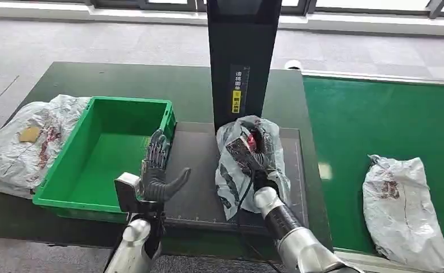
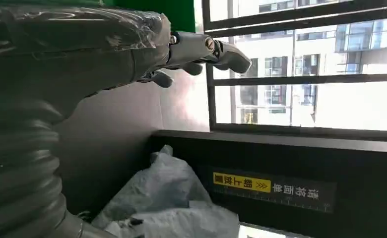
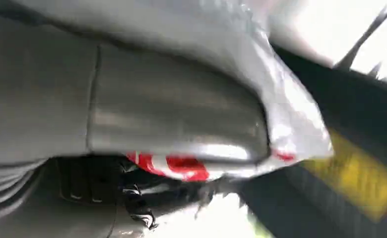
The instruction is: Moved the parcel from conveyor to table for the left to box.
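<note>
A crumpled grey plastic parcel (image 1: 230,177) with red print stands on the dark mat (image 1: 200,170) in front of the black scanner post. My right hand (image 1: 258,152) grips it from the conveyor side, fingers wrapped over its upper part. In the right wrist view the thick thumb (image 3: 171,124) presses against the parcel (image 3: 290,114). My left hand (image 1: 157,169) hovers open, fingers spread, between the green box (image 1: 131,102) and the parcel, touching neither. The left wrist view has its fingers (image 2: 201,49) stretched out above the parcel (image 2: 166,198).
The black scanner post (image 1: 242,57) rises just behind the parcel. A second grey parcel (image 1: 405,205) lies on the green conveyor (image 1: 368,119) at the right. Another grey bag (image 1: 20,148) rests on the table left of the green box, which holds nothing.
</note>
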`<action>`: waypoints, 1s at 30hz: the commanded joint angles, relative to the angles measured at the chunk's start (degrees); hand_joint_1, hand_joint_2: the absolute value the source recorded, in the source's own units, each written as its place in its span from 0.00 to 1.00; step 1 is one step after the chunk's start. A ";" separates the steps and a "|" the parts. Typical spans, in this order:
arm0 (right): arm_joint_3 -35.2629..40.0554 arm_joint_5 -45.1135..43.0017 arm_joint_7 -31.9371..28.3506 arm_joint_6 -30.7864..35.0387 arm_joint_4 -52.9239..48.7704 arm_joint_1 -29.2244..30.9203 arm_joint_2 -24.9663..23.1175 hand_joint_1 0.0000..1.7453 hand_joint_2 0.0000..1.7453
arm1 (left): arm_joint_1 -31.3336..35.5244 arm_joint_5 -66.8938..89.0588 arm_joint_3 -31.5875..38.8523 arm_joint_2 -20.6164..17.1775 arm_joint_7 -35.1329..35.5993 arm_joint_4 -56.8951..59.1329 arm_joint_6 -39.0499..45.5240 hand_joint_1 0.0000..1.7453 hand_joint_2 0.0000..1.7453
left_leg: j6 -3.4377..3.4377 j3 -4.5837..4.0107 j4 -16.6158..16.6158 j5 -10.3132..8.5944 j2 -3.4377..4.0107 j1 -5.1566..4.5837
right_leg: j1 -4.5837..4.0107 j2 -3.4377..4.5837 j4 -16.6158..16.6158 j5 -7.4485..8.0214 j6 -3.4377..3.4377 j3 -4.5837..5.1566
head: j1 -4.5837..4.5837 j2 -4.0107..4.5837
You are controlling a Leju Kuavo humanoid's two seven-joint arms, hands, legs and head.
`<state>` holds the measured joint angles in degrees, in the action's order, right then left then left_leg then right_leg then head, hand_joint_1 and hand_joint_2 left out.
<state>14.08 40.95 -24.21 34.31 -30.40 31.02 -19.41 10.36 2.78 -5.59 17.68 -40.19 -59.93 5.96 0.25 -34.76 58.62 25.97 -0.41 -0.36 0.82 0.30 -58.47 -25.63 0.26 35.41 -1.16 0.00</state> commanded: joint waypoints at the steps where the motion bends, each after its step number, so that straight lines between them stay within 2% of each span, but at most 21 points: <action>1: -12.29 22.35 3.41 5.69 -27.02 -11.70 -0.59 0.00 0.00 | -2.33 0.14 2.81 2.24 0.19 -1.49 1.08 0.00 1.00 | 0.03 0.11 -0.07 0.08 -0.04 0.02 | -0.02 -0.10 0.09 -0.10 -0.03 -0.16 | -0.02 0.00; 2: -12.29 22.35 3.41 5.69 -27.02 -11.70 -0.59 0.00 0.00 | -2.33 0.14 2.81 2.24 0.19 -1.49 1.08 0.00 1.00 | 0.05 0.21 -0.10 0.14 0.05 0.05 | -0.06 -0.04 0.15 -0.11 -0.04 -0.25 | -0.02 0.00; 3: -12.15 23.15 3.39 5.69 -30.47 -14.16 -0.59 0.00 0.00 | -2.22 0.13 2.77 2.28 0.19 -1.39 1.25 0.00 1.00 | 0.05 0.14 -0.07 0.12 0.04 0.03 | -0.03 -0.04 0.10 -0.09 -0.03 -0.17 | -0.02 0.00; 5: -11.36 22.38 3.40 5.69 -35.55 -16.56 -0.59 0.00 0.00 | -2.33 0.23 2.77 2.32 0.19 -1.52 1.33 0.00 1.00 | 0.02 0.06 -0.07 0.08 -0.20 0.02 | -0.03 -0.24 0.09 -0.12 -0.03 -0.15 | 0.00 0.00; 7: -9.17 16.13 1.98 5.69 -38.54 -18.97 -0.41 0.00 0.00 | -2.10 0.33 2.77 2.32 0.19 -0.94 1.12 0.00 1.00 | 0.04 0.16 -0.09 0.12 -0.24 0.06 | -0.07 -0.30 0.16 -0.18 -0.01 -0.29 | 0.00 0.00; 8: -8.68 13.99 1.02 5.69 -39.20 -19.32 -0.14 0.00 0.00 | -1.88 0.41 2.79 2.32 0.19 -0.64 1.09 0.00 1.00 | 0.03 0.12 -0.06 0.13 -0.09 0.03 | -0.03 -0.14 0.11 -0.15 0.00 -0.19 | 0.00 0.00; 14: -8.68 13.99 1.02 5.69 -39.20 -19.32 -0.14 0.00 0.00 | -1.88 0.41 2.79 2.32 0.19 -0.64 1.09 0.00 1.00 | 0.04 0.16 -0.10 0.12 0.00 0.03 | -0.03 -0.10 0.15 -0.12 -0.01 -0.19 | -0.02 0.00; 16: -7.68 9.47 -1.01 5.03 -40.22 -19.71 0.49 0.00 0.00 | -1.57 0.84 2.84 2.32 0.19 -0.28 0.83 0.00 1.00 | 0.04 0.16 -0.11 0.10 -0.04 0.02 | -0.02 -0.14 0.14 -0.13 -0.01 -0.18 | -0.02 0.00; 20: -6.88 6.74 -2.05 4.65 -42.80 -21.07 1.26 0.00 0.00 | -1.43 1.14 3.03 2.25 0.19 -0.18 0.47 0.00 1.00 | 0.03 0.12 -0.08 0.11 -0.02 0.02 | -0.03 -0.12 0.12 -0.13 0.00 -0.14 | 0.00 0.00; 21: -6.55 6.41 -2.38 5.49 -44.63 -22.00 1.51 0.00 0.00 | -1.34 1.63 3.10 2.28 0.19 0.01 0.70 0.00 1.00 | 0.04 0.21 -0.13 0.13 -0.03 0.05 | -0.06 -0.14 0.20 -0.14 -0.01 -0.26 | -0.02 0.00; 23: -12.09 6.36 -8.67 5.69 -54.01 -25.10 -0.59 0.00 0.00 | -0.91 3.20 2.12 2.26 0.19 0.03 1.89 0.00 1.00 | 0.04 0.18 -0.11 0.14 -0.07 0.04 | -0.04 -0.18 0.16 -0.16 0.00 -0.23 | -0.02 0.00; 24: -12.19 6.23 -9.21 5.69 -56.46 -26.47 -0.59 0.00 0.00 | -0.68 3.31 1.35 2.32 0.19 -0.07 2.36 0.00 1.00 | 0.05 0.26 -0.14 0.16 -0.11 0.05 | -0.06 -0.23 0.21 -0.20 -0.01 -0.33 | -0.02 0.00; 25: -15.71 1.80 -13.83 5.69 -64.36 -28.19 -0.59 0.00 0.00 | -0.54 3.99 -1.37 2.00 0.19 -2.22 1.31 0.00 1.00 | 0.03 0.09 -0.06 0.12 -0.21 0.02 | -0.02 -0.31 0.09 -0.20 0.00 -0.17 | 0.00 0.00; 27: -18.57 -0.68 -15.55 5.69 -70.02 -29.51 -0.59 0.00 0.00 | 0.92 6.82 -5.81 1.75 0.19 -2.88 2.33 0.00 1.00 | 0.02 -0.07 0.00 0.08 -0.39 -0.02 | 0.01 -0.46 0.02 -0.22 0.01 -0.03 | 0.00 0.00; 28: -20.14 -3.64 -15.79 5.69 -73.87 -30.01 -0.59 0.00 1.00 | 3.26 10.06 -11.48 1.41 0.19 -2.87 4.10 0.00 1.00 | 0.02 -0.08 0.05 0.10 -0.53 0.01 | -0.01 -0.61 0.01 -0.27 0.01 -0.06 | -0.02 0.00; 29: -20.14 -3.64 -15.79 5.69 -73.87 -30.01 -0.59 0.00 1.00 | 3.26 10.06 -11.48 1.41 0.19 -2.87 4.10 0.00 1.00 | 0.00 -0.18 0.10 0.07 -0.55 -0.01 | 0.01 -0.62 -0.03 -0.25 0.02 0.06 | -0.02 0.00; 30: -21.42 -5.19 -15.79 5.69 -74.49 -29.67 -0.59 0.00 1.00 | 7.50 12.90 -15.69 2.32 0.19 1.23 7.05 0.00 1.00 | 0.00 -0.22 0.10 0.04 -0.72 -0.02 | 0.01 -0.77 -0.03 -0.27 0.03 0.03 | 0.00 0.00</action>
<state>4.15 42.70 -37.95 40.11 -84.03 7.92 -19.15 10.22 8.00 -5.60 17.70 -40.19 -62.47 7.61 0.24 -34.81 58.65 26.07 -0.41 -0.40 0.86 0.30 -58.44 -25.74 0.28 35.56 -1.16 0.00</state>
